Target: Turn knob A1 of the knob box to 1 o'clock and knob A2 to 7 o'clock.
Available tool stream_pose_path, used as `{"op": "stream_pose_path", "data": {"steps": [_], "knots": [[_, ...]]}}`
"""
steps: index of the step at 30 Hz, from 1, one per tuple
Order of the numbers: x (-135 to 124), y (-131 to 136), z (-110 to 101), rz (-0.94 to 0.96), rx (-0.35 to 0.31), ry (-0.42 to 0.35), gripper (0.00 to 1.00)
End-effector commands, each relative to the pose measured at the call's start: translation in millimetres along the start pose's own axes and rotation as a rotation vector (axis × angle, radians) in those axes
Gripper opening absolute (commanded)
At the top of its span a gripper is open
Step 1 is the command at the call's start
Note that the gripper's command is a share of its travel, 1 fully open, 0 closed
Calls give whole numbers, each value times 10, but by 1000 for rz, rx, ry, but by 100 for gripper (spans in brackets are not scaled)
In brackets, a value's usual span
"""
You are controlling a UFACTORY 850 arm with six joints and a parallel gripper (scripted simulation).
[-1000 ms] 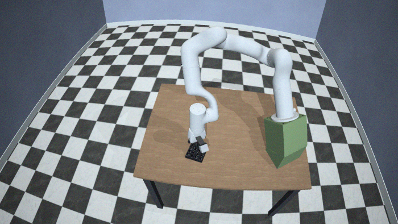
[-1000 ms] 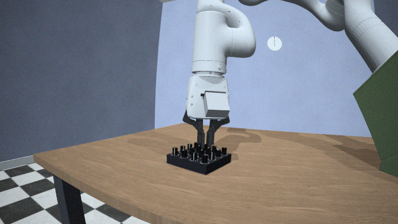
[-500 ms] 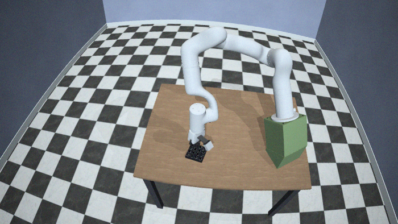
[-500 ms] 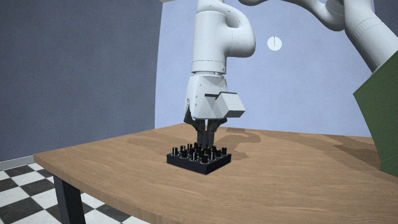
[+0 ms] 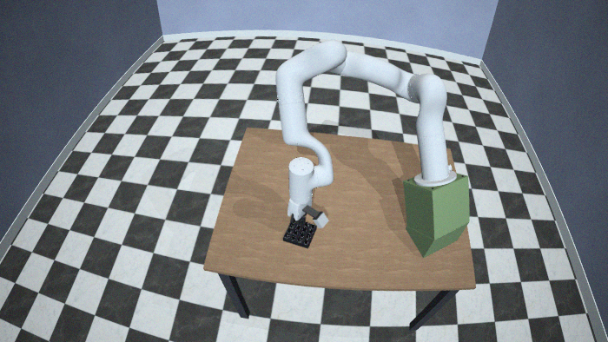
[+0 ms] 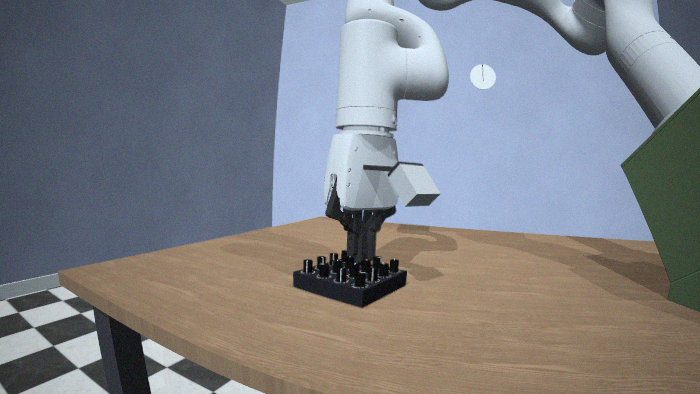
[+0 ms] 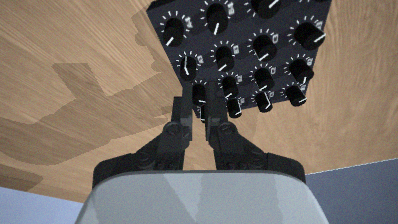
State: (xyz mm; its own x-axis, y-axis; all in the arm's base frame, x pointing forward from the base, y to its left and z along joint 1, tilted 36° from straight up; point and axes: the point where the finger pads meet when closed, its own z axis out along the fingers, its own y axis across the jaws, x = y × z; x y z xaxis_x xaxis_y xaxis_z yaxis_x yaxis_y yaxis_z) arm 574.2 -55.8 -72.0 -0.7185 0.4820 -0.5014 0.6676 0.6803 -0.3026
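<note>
the white arm [image 5: 291, 100] [image 6: 368, 75] rises from its green pedestal [image 5: 452, 208] [image 6: 670, 200], arches high over the counter [image 5: 356, 260] [image 6: 450, 325] [image 7: 100, 30] and bends back down at the wrist. its last section stands upright, so the jaws [image 5: 300, 220] [image 6: 362, 261] point straight down at the knob box. a pale block [image 5: 321, 220] [image 6: 415, 182] juts out from the side of the wrist on a dark bracket, turned toward the pedestal side.

the jaws are clenched on knob a2 [image 7: 199, 94], the second knob along the rear row, with one finger on either side of it. knob a1 [image 7: 202, 112] sits just beside it at the corner, partly hidden by the fingers. the line on a2 is too covered to read against its marks.

the black knob box [image 5: 296, 243] [image 6: 327, 290] [image 7: 240, 37] rests level on the counter, well apart from the pedestal, its four rows of knobs facing up.
</note>
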Motion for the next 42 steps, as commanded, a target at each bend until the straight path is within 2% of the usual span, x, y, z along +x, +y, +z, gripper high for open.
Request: {"op": "stream_pose_path", "data": {"steps": [1,14,15,36,42], "knots": [[-4,5,-5,-7,0,0,8],[-4,5,-5,-8,0,0,8],[-4,5,-5,-8,0,0,19],[-4,5,-7,-8,0,0,19],[-5,5,-83,-8,0,0,19]]}}
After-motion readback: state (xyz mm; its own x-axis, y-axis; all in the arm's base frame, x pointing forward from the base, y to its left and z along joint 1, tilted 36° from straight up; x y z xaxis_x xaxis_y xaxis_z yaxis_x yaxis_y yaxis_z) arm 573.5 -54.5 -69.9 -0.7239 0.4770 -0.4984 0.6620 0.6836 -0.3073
